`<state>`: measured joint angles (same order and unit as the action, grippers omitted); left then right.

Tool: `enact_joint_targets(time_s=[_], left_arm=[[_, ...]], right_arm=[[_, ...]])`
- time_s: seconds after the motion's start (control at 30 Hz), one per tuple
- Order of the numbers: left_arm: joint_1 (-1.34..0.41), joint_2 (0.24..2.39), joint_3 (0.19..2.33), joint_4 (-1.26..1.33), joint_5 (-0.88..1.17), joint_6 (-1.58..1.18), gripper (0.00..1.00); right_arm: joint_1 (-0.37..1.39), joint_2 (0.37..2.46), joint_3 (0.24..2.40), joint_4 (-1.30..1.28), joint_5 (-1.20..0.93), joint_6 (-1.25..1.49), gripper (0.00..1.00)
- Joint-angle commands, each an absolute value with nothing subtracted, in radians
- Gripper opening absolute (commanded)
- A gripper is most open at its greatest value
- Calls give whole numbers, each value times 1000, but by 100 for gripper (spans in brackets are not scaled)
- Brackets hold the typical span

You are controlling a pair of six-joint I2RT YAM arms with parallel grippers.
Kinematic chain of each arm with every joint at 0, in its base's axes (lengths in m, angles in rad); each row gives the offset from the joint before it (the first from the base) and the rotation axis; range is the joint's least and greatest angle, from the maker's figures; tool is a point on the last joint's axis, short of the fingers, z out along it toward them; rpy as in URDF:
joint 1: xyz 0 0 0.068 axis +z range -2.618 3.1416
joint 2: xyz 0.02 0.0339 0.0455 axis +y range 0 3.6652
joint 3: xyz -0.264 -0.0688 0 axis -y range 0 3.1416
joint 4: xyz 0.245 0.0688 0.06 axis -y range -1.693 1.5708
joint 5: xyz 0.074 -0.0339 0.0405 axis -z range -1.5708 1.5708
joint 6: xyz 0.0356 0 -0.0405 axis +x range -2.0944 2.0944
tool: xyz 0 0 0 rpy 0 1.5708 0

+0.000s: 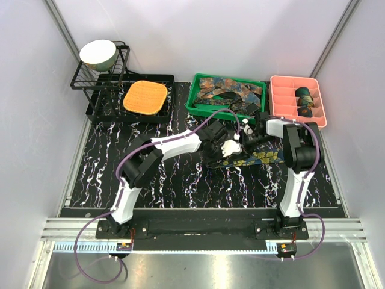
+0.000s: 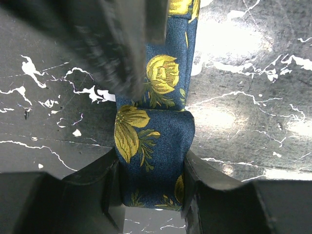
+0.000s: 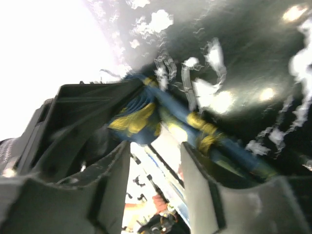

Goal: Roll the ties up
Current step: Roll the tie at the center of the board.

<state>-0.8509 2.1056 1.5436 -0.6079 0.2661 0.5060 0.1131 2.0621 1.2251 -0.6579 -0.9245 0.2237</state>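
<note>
A navy tie (image 1: 260, 159) with gold flowers lies across the black marbled mat (image 1: 180, 180), right of centre. In the left wrist view its folded end (image 2: 155, 141) sits squeezed between my left gripper's (image 2: 151, 163) fingers, touching both pads. That left gripper (image 1: 221, 150) is shut on the tie's end. My right gripper (image 1: 240, 139) hovers right beside it. In the blurred right wrist view the right gripper (image 3: 156, 151) stands open, with nothing between its fingers. The tie (image 3: 141, 117) bunches just past its fingertips.
A green bin (image 1: 194, 106) of loose ties stands at the back. To its right is a pink divided tray (image 1: 283, 82) with rolled ties in it. An orange waffle pad (image 1: 144, 97) and a black rack with a bowl (image 1: 98, 53) stand back left.
</note>
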Motion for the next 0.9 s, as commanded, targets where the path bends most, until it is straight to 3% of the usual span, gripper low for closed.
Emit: enact_joint_targets(time_s=[0.0, 0.37, 0.43, 0.53, 0.57, 0.6, 0.63, 0.67, 0.87], left_arm=[[-857, 2209, 1497, -770, 173, 531, 16], [-865, 2214, 1502, -778, 176, 546, 21], [-865, 2214, 1502, -778, 186, 546, 21], [-867, 2215, 1502, -779, 193, 543, 21], [-865, 2217, 1503, -781, 198, 543, 21], [-865, 2215, 1502, -781, 205, 543, 21], [-865, 2215, 1500, -781, 209, 540, 22], [-865, 2215, 1500, -781, 212, 538, 22], [-867, 2215, 1499, -782, 218, 538, 22]], right_arm=[[106, 1944, 1171, -586, -1052, 202, 54], [201, 1939, 1052, -324, -1014, 265, 54], [212, 1956, 1052, -282, -1000, 261, 50], [212, 1968, 1051, -265, -979, 259, 30], [212, 1968, 1045, -267, -974, 261, 29], [212, 1967, 1043, -275, -963, 262, 32], [212, 1957, 1042, -281, -956, 258, 44], [209, 1948, 1042, -287, -953, 256, 47], [210, 1911, 1042, -206, -1006, 325, 49]])
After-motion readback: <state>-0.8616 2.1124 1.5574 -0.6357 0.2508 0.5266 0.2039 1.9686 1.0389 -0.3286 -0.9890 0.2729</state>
